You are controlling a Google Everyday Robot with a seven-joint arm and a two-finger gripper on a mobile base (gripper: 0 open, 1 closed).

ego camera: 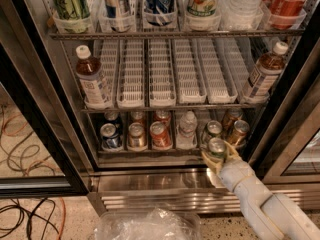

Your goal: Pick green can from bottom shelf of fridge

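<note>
My gripper [218, 156] is at the front right of the bottom shelf [150, 153] of the fridge [160, 183]. Its yellowish fingers [206, 160] are shut around the green can [216, 147], whose shiny silver top faces up. The can is held just outside the shelf's front edge, over the steel base. My white arm runs down to the lower right corner. Another silver-topped can [212, 129] stands on the shelf just behind the held one.
Bronze-orange cans [239, 130] stand to the right, a red can [159, 134], a blue can [109, 135] and a small water bottle [186, 129] to the left. Tea bottles [92, 83] flank the white ribbed lanes above. The black door frame [280, 114] is close on the right. A plastic bag [150, 225] lies below.
</note>
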